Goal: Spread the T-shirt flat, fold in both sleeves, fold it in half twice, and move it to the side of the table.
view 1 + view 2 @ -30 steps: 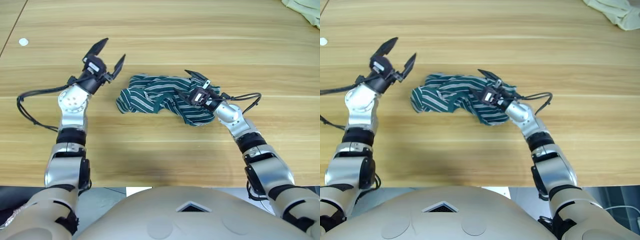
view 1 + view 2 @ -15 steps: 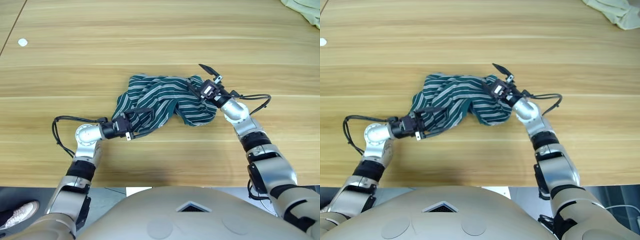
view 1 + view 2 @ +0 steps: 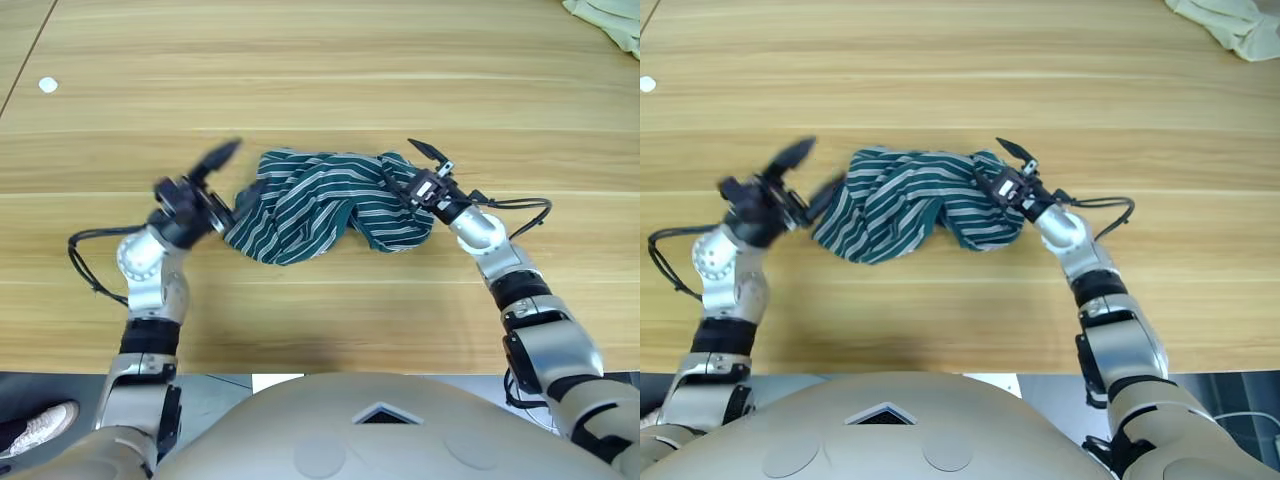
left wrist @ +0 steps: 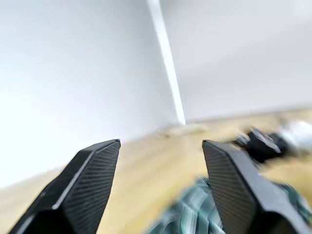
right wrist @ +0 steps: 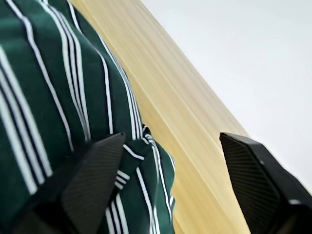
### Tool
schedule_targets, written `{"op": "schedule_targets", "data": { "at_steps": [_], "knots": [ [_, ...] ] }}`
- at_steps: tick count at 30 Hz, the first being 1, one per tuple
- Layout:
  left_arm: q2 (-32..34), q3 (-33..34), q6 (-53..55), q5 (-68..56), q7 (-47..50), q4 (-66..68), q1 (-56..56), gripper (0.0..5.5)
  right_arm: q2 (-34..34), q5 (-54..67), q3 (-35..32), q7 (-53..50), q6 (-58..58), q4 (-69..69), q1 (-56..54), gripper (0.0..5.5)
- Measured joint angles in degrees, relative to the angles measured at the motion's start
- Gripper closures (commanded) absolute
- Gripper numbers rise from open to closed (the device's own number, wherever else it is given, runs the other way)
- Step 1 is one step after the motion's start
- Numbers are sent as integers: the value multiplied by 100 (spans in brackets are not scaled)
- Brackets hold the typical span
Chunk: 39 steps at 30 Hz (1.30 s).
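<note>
The T-shirt lay bunched mid-frame on the table — spreading was not yet done. The left gripper and right gripper stood wide open at its ends, holding nothing; next, each needed an edge to pinch and draw outward.

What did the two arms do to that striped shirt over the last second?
The left gripper dropped from beside the T-shirt onto its near-left edge, then swung back up to its left, open and holding nothing. The shirt now bulges further toward the robot on that side. The right gripper shifted only slightly and stayed open at the shirt's right end. The pale cloth at the table's far corner is unchanged.
</note>
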Motion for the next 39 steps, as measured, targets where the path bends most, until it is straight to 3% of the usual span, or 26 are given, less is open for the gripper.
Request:
{"op": "schedule_targets", "data": {
  "at_steps": [4,7,12,20,28,33,39],
  "knots": [
    [-4,165,526,-105,97,-287,-67,236,-59,3,-68,-11,0,-2,41,190],
    [-1,-103,440,1268,671,451,-534,236,-51,-16,-59,-16,-40,11,69,190],
    [73,-1234,-757,2758,-23,1218,-43,236,-58,-27,-54,-22,-138,22,143,190],
    [421,-1644,-2069,4140,1092,2711,-714,236,-113,-72,-54,-19,-157,-12,197,190],
    [838,-1637,-2322,4538,2051,4026,-1525,236,-302,-122,219,456,-252,-575,559,190],
    [850,-1646,-2653,4066,1717,3767,-1129,236,-376,346,418,1141,-433,-1651,1120,190],
    [807,-1750,-2753,3612,1333,3211,-638,236,-498,1793,357,1886,-60,-3337,1453,190]
  ]
}}
